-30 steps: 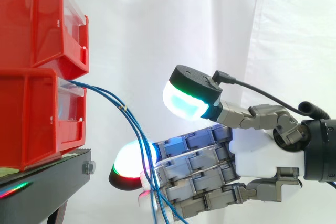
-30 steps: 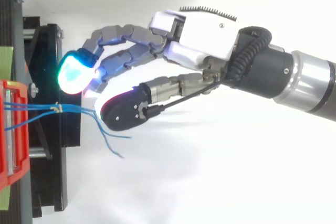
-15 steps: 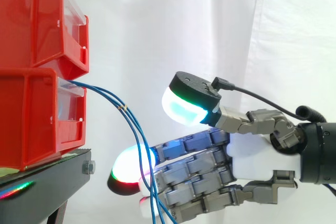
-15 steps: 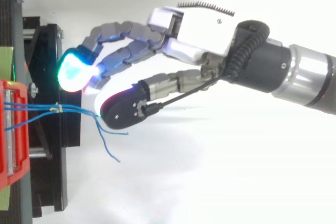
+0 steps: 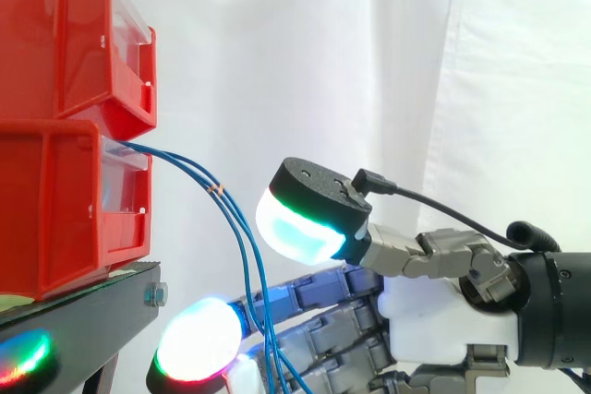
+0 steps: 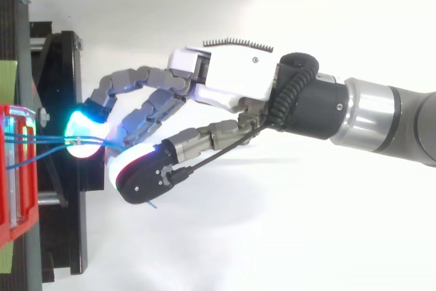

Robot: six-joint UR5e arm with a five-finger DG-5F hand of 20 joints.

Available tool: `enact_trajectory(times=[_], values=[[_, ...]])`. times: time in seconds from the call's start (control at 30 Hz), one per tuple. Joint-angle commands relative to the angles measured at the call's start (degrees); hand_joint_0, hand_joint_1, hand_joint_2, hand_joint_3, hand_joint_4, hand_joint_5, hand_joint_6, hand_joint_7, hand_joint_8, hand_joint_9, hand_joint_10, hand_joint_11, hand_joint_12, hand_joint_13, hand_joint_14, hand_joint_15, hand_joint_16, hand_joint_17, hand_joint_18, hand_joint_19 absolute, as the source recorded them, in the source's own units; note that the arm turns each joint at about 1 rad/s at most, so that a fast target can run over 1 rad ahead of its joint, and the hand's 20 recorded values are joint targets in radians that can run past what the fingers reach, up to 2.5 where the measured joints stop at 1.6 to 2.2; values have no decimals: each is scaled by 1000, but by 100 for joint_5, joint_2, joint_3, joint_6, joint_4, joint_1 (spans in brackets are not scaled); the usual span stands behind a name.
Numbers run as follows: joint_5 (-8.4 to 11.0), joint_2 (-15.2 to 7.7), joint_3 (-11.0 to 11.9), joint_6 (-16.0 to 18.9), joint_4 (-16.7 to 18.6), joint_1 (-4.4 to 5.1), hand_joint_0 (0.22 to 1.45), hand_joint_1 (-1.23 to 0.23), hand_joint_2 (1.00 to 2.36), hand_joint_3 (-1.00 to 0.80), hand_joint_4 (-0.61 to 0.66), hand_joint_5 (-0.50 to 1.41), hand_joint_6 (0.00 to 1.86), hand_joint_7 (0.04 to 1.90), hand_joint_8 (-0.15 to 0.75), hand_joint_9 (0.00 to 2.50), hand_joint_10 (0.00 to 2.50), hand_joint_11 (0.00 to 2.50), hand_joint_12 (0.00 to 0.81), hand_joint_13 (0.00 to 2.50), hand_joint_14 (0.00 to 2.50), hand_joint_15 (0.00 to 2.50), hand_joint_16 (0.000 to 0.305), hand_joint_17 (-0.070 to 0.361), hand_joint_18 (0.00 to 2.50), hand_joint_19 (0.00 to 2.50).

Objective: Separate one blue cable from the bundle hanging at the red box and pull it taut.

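On my side view two red boxes sit stacked at the nine o'clock edge, the upper red box on the lower red box. Both rest on a black stand at seven o'clock, with a white curtain behind. The blue cables come out of the front of the lower red box and run toward three o'clock. They pass through a small pale tie that binds them, then drop toward six o'clock in a slack curve, close together, and leave the view's bottom edge. The hand reaches in from four o'clock, released, its fingers stretched toward the stand with only a light bend and clamping nothing. The thumb pad, glowing cyan with a green rim, hovers above the fingers with a clear gap, just at the three o'clock side of the hanging cables. A fingertip glowing white, red and green sits at six o'clock, near the stand's edge. The cables drop across the near side of the fingers just beside it, and I cannot tell whether they touch. On my top view the hand comes in from three o'clock. There the cables run from the box at nine o'clock out to the tie, which lies right beside a cyan-lit fingertip, and go on under the thumb. A short blue end pokes out at the thumb's six o'clock side.
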Motion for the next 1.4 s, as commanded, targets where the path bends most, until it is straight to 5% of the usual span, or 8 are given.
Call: enact_trajectory(times=[0.0,0.07,0.17,0.57,0.97,1.37], values=[[-236,-1,-5,-9,-97,2,579,-670,1000,-500,225,-164,502,882,268,930,17,600,331,989,20,506,36,82,706,415],[-553,16,3,-27,-150,-33,585,-668,1000,-500,227,-163,502,885,270,952,16,618,329,1012,20,515,36,81,717,414],[-755,69,3,-53,-150,-60,598,-665,1000,-500,232,-161,503,893,271,992,18,655,325,1083,23,587,35,78,758,441],[-755,227,3,-53,-158,-104,612,-658,1000,-499,236,-156,503,903,274,1063,20,730,327,1174,23,649,33,73,833,512],[-755,473,-5,35,-624,-394,614,-635,1001,-484,225,-146,503,980,269,1104,21,781,333,1235,26,737,33,74,839,507],[-746,711,12,52,-739,-403,637,-635,1006,-432,202,-132,502,1099,274,1147,18,830,333,1275,25,789,33,75,854,515]])
